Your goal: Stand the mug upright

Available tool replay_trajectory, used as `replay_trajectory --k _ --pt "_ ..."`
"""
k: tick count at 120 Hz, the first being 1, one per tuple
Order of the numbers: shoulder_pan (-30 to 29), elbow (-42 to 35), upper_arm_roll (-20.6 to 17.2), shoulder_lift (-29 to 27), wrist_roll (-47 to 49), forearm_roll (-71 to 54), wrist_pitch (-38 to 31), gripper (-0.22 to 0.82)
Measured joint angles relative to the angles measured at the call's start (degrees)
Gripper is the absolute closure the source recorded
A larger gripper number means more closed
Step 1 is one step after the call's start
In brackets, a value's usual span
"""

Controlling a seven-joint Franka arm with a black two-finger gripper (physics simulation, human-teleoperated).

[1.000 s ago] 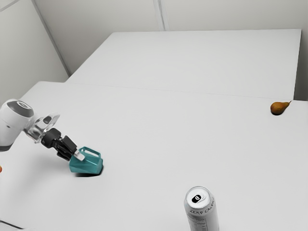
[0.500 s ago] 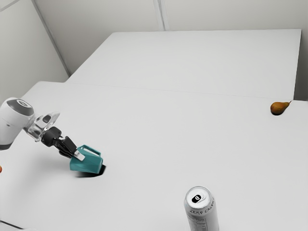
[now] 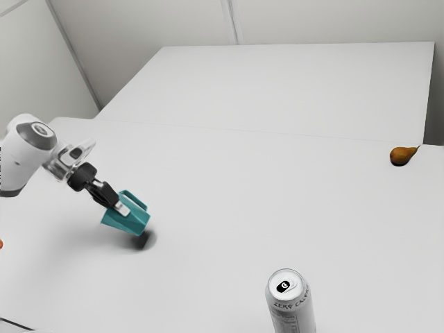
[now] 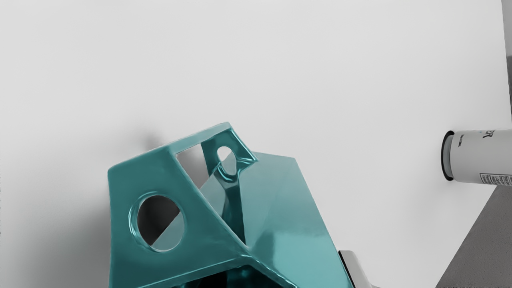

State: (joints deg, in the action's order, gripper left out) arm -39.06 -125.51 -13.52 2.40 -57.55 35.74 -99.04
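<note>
As the gripper (image 3: 122,208) clamps the tilted mug (image 3: 132,221) above the counter (image 3: 222,208), lower left, level that base! Then ease down gently.

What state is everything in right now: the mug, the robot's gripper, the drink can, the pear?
Mug: tilted, not upright, raised off the table.
Gripper: closed on the mug, holding it.
Drink can: standing upright; I can't tell whether it is opened.
Pear: lying on its side on the table.
</note>
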Motion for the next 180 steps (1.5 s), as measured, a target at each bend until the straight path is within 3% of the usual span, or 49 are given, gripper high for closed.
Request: replay_trajectory --k 17,73,97,127,171,180 --pt "-0.18 -0.10 -6.21 -2.40 1.82 -5.47 -6.44 0.78" --pt "5.99 0.74 -19.43 -1.94 19.34 -28.62 -22.82 0.78" --pt "9.69 1.11 -20.39 -0.62 26.87 -32.51 -25.03 0.78" --pt "2.47 1.12 -20.72 1.37 35.23 -37.88 -26.90 0.78" --pt "4.38 1.16 -20.74 4.25 44.20 -42.21 -29.14 0.78" --pt "4.65 1.13 -20.73 4.18 45.44 -42.25 -29.23 0.71"
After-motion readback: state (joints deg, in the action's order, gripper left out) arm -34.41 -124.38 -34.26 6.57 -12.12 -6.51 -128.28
